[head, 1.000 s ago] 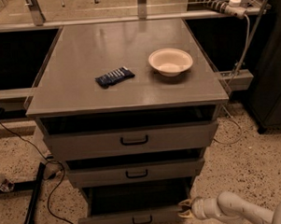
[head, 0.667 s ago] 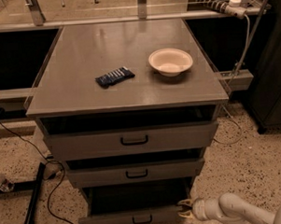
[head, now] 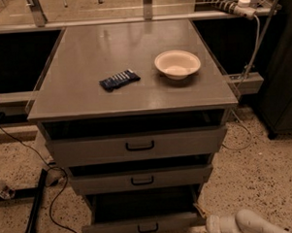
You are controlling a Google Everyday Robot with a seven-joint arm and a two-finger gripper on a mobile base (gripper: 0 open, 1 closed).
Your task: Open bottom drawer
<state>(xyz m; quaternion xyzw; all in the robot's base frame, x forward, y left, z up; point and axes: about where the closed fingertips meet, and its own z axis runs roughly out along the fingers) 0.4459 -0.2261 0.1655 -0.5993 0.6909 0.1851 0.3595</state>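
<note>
The grey cabinet is taking up most of the view, w/ its three drawer fronts facing the camera. The top drawer and middle drawer are each showing a dark gap above, so both are sitting slightly out. That's probably just how they were left; neither is the target.

The bottom drawer is sitting lowest, at the frame's bottom edge. It's projecting further toward the camera than the two above and exposing a dark interior, so it's looking partly open already. Its front is facing the camera, w/ the long axis running left-right across the cabinet and the slide direction coming straight out toward the viewer.

The white arm is reaching in low from the bottom right, and the gripper is sitting just beside the drawer's right front corner. That approach is likely for pulling or hooking from the side, not via the handle. It's mostly open and isn't gripping anything.

Up top, a pale bowl and a dark packet are lying well apart from the work, so they're prob. irrelevant.
</note>
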